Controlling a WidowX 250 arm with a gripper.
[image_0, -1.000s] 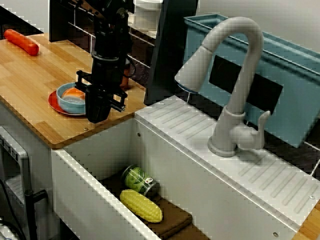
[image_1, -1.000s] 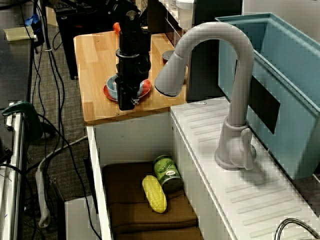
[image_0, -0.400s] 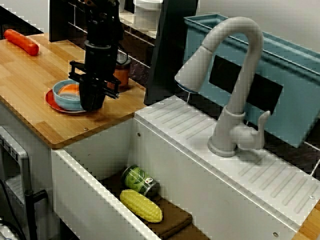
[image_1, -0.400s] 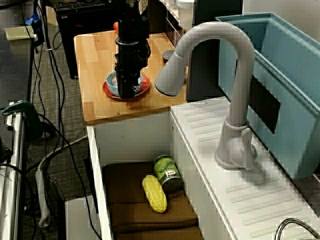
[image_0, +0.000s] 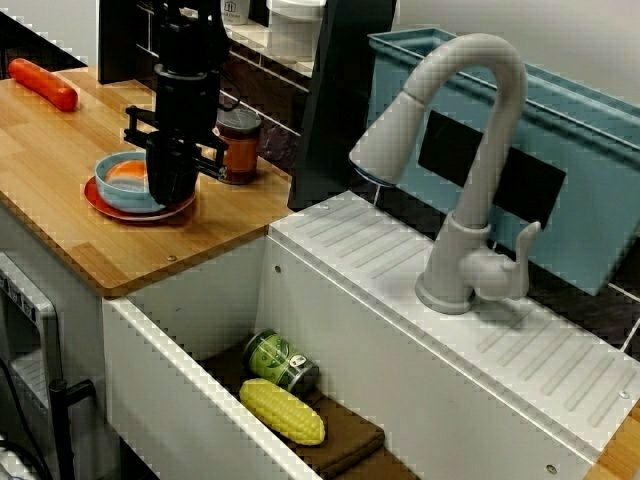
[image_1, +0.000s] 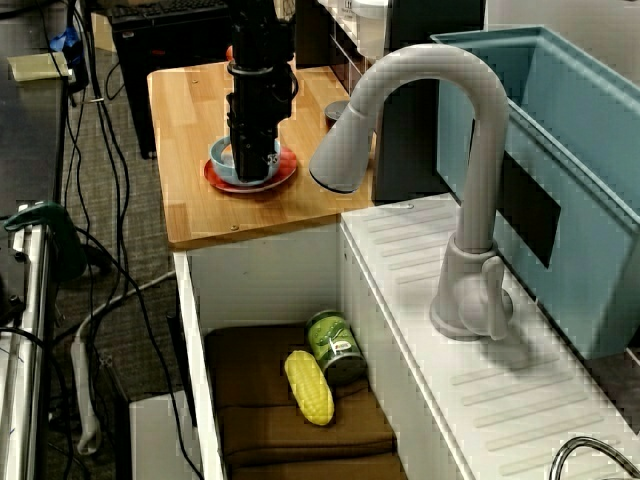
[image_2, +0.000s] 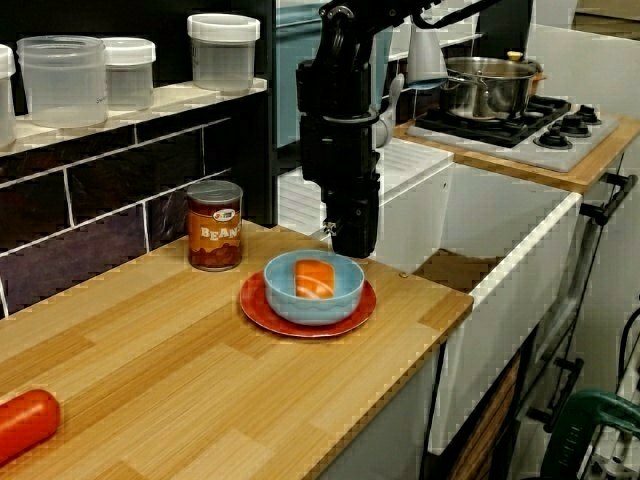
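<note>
In the counter-level view the gripper (image_2: 353, 243) is parked at the 1 o'clock rim of the blue bowl (image_2: 314, 305) on the red plate (image_2: 300, 328), beans can (image_2: 215, 226) at its 10 o'clock, and the claw's closed.

Soft, even indoor light is cast from above in all three views, and no hard glare is seen. In the view across the counter a pale sheen is laid on the wooden counter (image_2: 200, 370). The black gripper (image_2: 352, 248) is rendered so dark that its detail is lost. In the two views over the sink (image_0: 330, 330), its floor is left in shade and the faucet (image_0: 470, 150) is evenly lit. Straight edges there are broken into jagged steps. No motion blur is seen.
</note>
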